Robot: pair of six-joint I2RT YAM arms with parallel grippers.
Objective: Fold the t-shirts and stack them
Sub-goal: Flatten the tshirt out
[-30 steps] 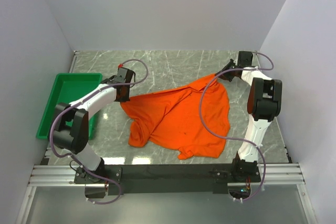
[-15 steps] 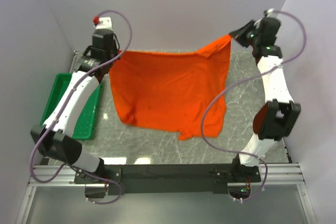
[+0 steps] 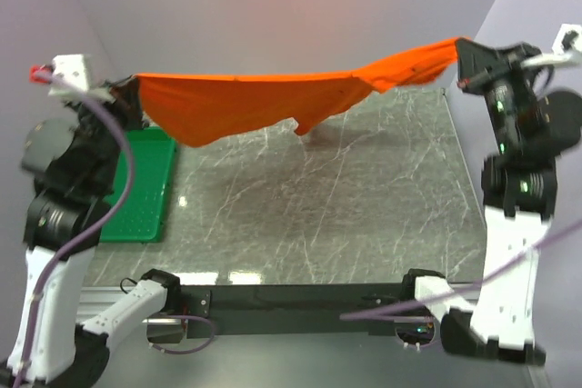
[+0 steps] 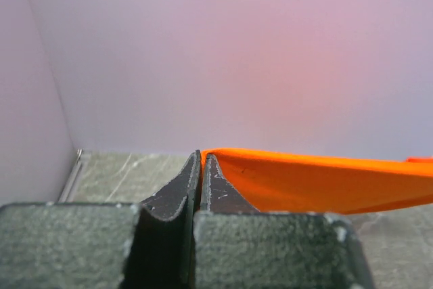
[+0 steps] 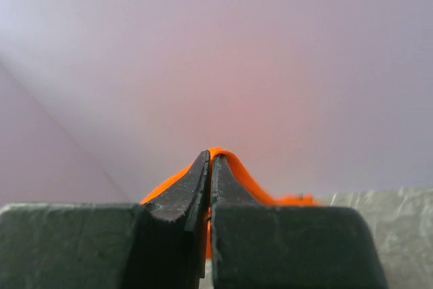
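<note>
Your left hand [image 3: 135, 88] is clamped shut on one corner of the shirt [image 3: 264, 97], high up at the left side. Your right hand [image 3: 459, 50] is pinched shut on the opposite corner, high at the right. Between them the shirt is stretched out in the air above the far part of the worktop [image 3: 364, 197], touching it nowhere. Its top edge runs almost straight from hand to hand, a little higher at the right. The cloth hangs deepest near your left hand and narrows toward the right, with a small flap dangling below the middle.

In the left wrist view the fingers [image 4: 169, 197] meet at their tips, with orange cloth coming out to the right of them. In the right wrist view the cloth bulges in a small loop over the closed fingertips.

A green tray [image 3: 150, 179] lies flat at the worktop's left edge, beside the left wall. Only its own dotted floor shows inside it. The shirt's lower left edge hangs above the tray's far end; from the top view it looks apart from the tray.
</note>
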